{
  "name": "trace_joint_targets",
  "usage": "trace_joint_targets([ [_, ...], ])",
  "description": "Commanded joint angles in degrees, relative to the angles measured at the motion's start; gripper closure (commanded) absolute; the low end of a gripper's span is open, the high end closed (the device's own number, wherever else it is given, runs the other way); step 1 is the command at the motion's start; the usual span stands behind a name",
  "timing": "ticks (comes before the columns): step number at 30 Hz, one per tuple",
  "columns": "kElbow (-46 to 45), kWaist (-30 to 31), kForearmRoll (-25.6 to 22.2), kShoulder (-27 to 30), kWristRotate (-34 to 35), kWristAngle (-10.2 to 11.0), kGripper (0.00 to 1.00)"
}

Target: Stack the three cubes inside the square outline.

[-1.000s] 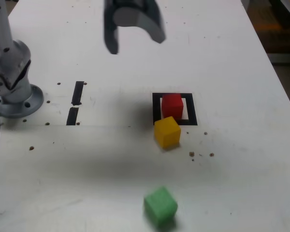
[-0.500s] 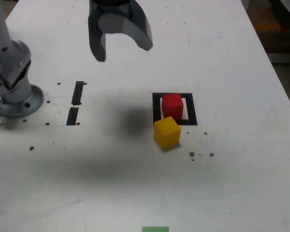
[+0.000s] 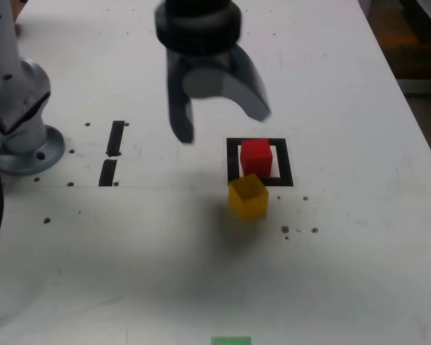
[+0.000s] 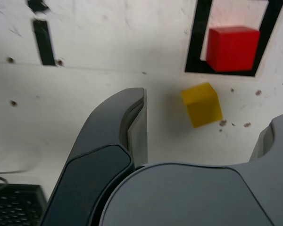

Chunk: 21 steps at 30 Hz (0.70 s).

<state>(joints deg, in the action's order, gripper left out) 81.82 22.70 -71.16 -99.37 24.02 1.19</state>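
Note:
The red cube point(image 3: 256, 157) sits inside the black square outline point(image 3: 285, 162). Just in front of the outline, the yellow cube point(image 3: 248, 195) rests turned at an angle, at the outline's near edge. Only a sliver of the green cube point(image 3: 231, 341) shows at the exterior view's bottom edge. My gripper point(image 3: 221, 123) hangs open and empty above the table, behind the cubes and a little to the exterior view's left of them. In the wrist view the yellow cube point(image 4: 202, 104) lies below the gap of the gripper point(image 4: 208, 113), with the red cube point(image 4: 232, 48) and the outline point(image 4: 198, 37) beyond.
The arm's grey base point(image 3: 18, 136) stands at the exterior view's left with a black cable beside it. Two short black tape strips point(image 3: 116, 138) point(image 3: 108, 172) lie between the base and the outline. Dark specks point(image 3: 299, 231) dot the white table. The table's edge point(image 3: 416, 122) runs along the right.
The gripper has come from the far side toward the cubes, lower and to the exterior view's right. The green cube shifted to the bottom edge a second ago and has stayed there.

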Motion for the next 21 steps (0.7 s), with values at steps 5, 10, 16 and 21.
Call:
trace_joint_targets([
  [5, 2.80, 2.91, 2.14, -3.84, 5.08, -1.23, 0.01],
  [10, 2.89, 3.53, 2.70, -5.99, 8.62, -3.15, 0.01],
  [16, 2.14, 3.24, 3.75, -8.34, 11.11, -6.00, 0.01],
  [21, 2.50, 1.71, 5.13, -10.31, 11.38, -7.74, 0.01],
])
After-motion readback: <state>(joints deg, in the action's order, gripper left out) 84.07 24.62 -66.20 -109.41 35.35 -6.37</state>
